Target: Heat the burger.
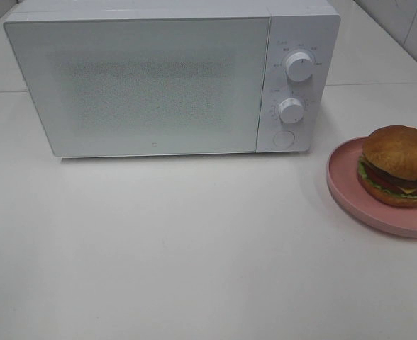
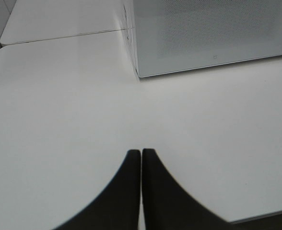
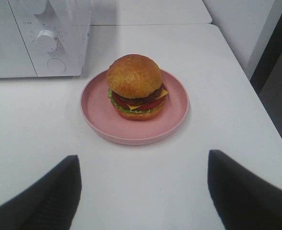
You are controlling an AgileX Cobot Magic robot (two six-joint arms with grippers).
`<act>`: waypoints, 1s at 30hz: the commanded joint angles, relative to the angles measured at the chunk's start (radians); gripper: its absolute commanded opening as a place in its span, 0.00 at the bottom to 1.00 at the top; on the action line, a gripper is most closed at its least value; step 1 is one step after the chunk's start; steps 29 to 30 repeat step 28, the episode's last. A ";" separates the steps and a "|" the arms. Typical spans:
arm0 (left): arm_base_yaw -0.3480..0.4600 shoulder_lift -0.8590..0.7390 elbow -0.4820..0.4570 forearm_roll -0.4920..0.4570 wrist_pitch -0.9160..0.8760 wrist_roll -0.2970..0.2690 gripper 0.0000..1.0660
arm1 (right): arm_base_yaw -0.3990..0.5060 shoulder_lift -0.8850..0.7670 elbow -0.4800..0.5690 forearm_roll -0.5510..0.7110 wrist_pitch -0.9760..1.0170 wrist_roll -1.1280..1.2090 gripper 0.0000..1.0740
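Burger (image 1: 398, 166), golden domed bun over lettuce, tomato and cheese, sits on a round pink plate (image 1: 343, 185) right of the boxy white microwave (image 1: 145, 85) on the white tabletop (image 1: 194, 248). Left gripper (image 2: 141, 158) clenched empty; right gripper (image 3: 143, 191) spread wide, holding nothing.

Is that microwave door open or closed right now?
Closed. The microwave door sits flush against its front, beside the knobs, and the burger is outside on the pink plate.

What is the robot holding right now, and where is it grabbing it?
Nothing. The left gripper is shut on air, the right gripper is open, and the burger sits untouched on its plate.
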State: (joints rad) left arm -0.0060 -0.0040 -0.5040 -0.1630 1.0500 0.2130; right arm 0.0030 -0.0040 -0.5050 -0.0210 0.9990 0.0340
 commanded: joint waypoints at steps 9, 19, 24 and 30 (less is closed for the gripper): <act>0.001 -0.020 0.001 -0.003 -0.009 0.002 0.00 | -0.007 -0.029 0.000 -0.005 -0.009 -0.006 0.63; 0.001 -0.020 0.001 -0.003 -0.009 0.002 0.00 | -0.007 -0.029 0.000 -0.005 -0.009 -0.006 0.63; 0.001 -0.020 0.001 -0.003 -0.009 0.002 0.00 | -0.007 -0.029 0.000 -0.005 -0.009 -0.006 0.63; 0.001 -0.020 0.001 -0.003 -0.009 0.002 0.00 | -0.007 -0.029 0.000 -0.005 -0.009 -0.006 0.63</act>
